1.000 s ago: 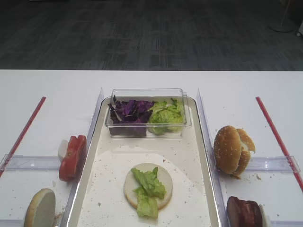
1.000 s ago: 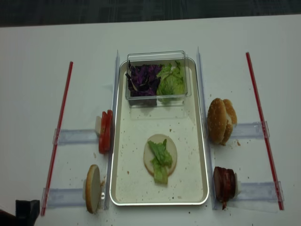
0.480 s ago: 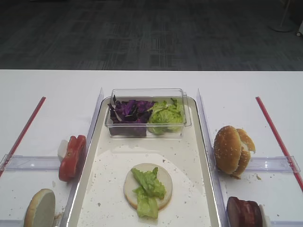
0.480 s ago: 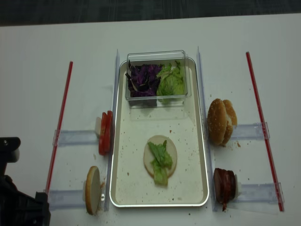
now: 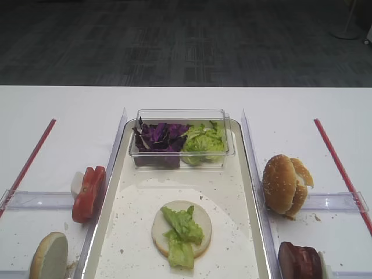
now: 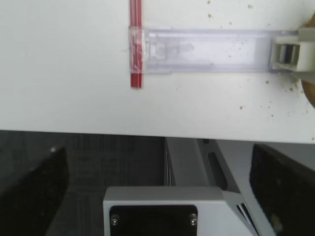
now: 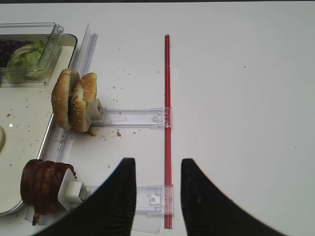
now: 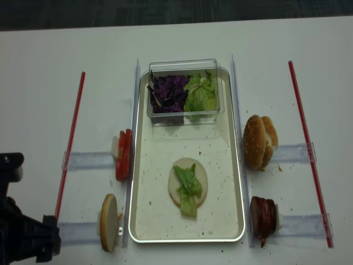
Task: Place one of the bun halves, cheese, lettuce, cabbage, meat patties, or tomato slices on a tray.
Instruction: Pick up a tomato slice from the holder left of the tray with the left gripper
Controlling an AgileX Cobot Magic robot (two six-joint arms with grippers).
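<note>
I am looking at a white tabletop [image 8: 44, 66] against dark carpet: my left gripper [image 6: 157, 182] hanging wide, empty, off the near edge; the rectangular silver tray [image 8: 229, 187] sitting mid-table; my right gripper [image 7: 157, 189] parted, holding nothing.

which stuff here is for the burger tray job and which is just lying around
For the job:
- tray
- bun half with lettuce on it, in the tray
- tomato slices
- seeded buns
- meat patties
- spare bun half
- cabbage in the tub

Lying about:
- red strips
- clear holders
- crumbs
</note>
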